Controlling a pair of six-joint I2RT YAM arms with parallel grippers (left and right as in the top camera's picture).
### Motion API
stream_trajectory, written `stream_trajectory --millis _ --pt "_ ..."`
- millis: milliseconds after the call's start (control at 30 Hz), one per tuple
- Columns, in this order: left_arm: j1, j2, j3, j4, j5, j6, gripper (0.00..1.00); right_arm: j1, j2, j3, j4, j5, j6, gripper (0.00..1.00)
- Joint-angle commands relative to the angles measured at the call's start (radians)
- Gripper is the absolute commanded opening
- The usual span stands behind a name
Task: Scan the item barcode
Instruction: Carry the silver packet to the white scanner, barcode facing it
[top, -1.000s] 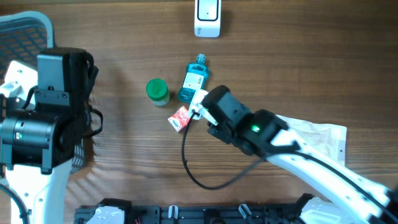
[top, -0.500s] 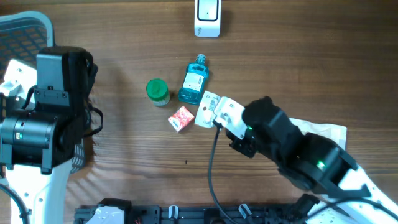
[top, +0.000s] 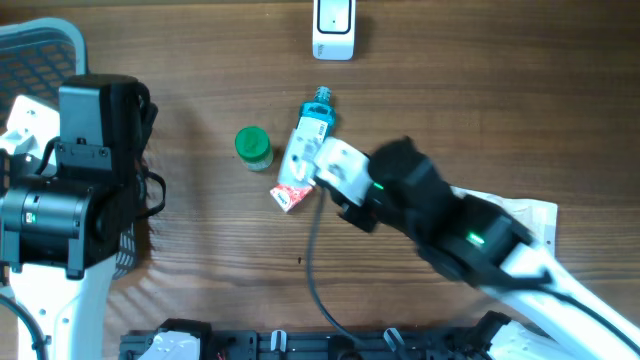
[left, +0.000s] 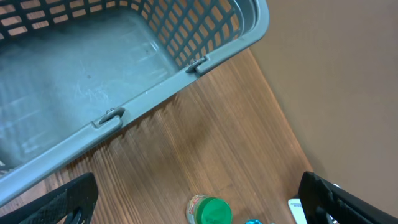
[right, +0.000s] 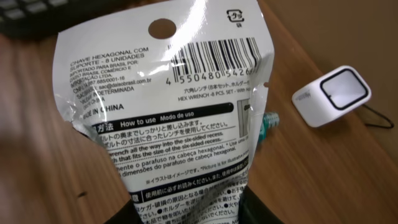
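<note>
Over the middle of the tabletop (top: 500, 80) the right gripper (top: 325, 170) pinched a white packet (right: 180, 106) by its lower end — the left gripper (left: 199, 190) hung wide, idle. Thin and floppy, the packet might sag, and the scanner (top: 333, 25) at the far edge would miss its barcode (right: 217, 62)

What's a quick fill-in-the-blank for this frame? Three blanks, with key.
1. The right tool grips a white packet whose printed ____ shows in the right wrist view.
2. The jar on the table has a ____ lid.
3. The left tool holds nothing; its jaws stand ____.
Missing words: barcode; green; open.
</note>
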Motion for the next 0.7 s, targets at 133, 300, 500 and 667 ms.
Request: stream_trajectory --millis 133,300,500,667 --pt "0.005 0.051 0.0 0.002 0.001 -0.01 1.0 -0.072 0.296 0.151 0.118 0.15 -0.093 0.04" --pt "0.005 0.084 0.0 0.002 0.0 -0.01 1.0 -0.154 0.431 0.322 0.144 0.069 -0.157 0.04" --pt "0.005 0.119 0.0 -0.005 0.0 -0.01 1.0 -0.265 0.58 0.474 0.22 -0.244 -0.11 0.04" --pt "0.006 0.134 0.0 -0.005 0.0 -0.009 1.0 -0.336 0.695 0.55 0.372 -0.486 0.065 0.04"
